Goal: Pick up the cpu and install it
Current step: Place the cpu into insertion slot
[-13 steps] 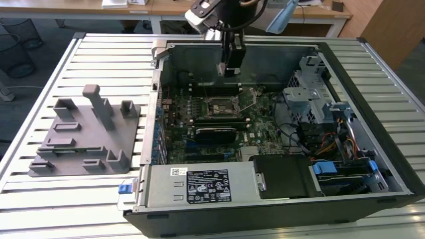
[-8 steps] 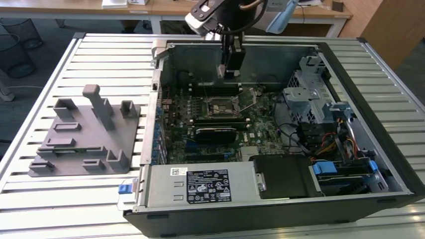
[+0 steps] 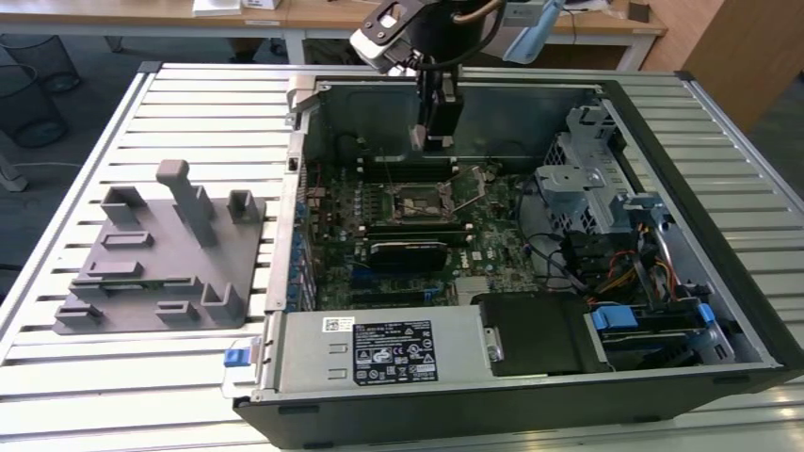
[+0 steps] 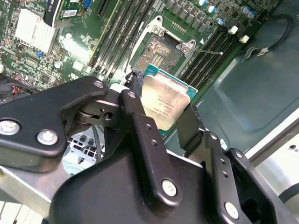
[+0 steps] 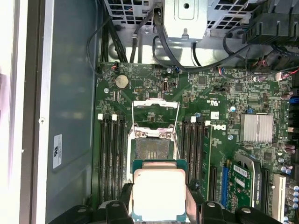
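My gripper (image 3: 432,141) hangs inside the open computer case, above the motherboard. It is shut on the cpu (image 5: 159,193), a flat square chip with a silvery top and a thin green rim, also seen in the second wrist view as the cpu (image 4: 166,100). One black finger (image 4: 135,88) presses each of two opposite edges of the chip. The cpu socket (image 5: 152,151) lies just beyond the chip, uncovered, with its metal frame (image 5: 155,108) swung open. In the exterior view the socket (image 3: 412,201) is lower than the gripper and a little nearer the camera. The chip is held clear of the board.
Memory slots (image 5: 112,154) flank the socket on both sides. A silver heat sink (image 5: 256,128) and expansion slots sit further across the board. A drive cage (image 3: 585,188) and cables fill the case's right side in the exterior view. A grey fixture (image 3: 164,254) stands outside the case.
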Available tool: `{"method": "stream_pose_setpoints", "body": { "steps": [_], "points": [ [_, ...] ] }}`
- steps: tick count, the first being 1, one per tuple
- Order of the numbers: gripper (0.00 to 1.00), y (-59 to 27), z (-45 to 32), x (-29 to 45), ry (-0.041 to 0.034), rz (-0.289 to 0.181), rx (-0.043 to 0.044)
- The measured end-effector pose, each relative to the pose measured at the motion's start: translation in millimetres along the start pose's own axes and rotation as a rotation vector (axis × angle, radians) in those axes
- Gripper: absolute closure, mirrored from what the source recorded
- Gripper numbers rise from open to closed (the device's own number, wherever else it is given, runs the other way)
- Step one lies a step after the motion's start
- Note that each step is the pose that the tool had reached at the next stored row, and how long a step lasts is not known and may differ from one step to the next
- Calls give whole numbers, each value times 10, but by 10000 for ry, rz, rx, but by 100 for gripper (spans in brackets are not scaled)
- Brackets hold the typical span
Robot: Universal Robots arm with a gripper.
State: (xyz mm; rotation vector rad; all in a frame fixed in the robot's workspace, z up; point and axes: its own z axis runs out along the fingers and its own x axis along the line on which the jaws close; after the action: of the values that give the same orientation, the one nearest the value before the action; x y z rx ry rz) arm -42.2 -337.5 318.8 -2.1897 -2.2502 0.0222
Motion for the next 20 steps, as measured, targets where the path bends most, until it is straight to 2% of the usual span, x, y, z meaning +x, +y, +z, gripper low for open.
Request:
{"method": "stream_pose_setpoints", "body": {
  "steps": [11,13,20],
  "points": [
    [47,0,30,0,-1,0,0],
    [47,1,59,0,-1,0,0],
    [47,1,84,1,0,0,0]
  ]
}}
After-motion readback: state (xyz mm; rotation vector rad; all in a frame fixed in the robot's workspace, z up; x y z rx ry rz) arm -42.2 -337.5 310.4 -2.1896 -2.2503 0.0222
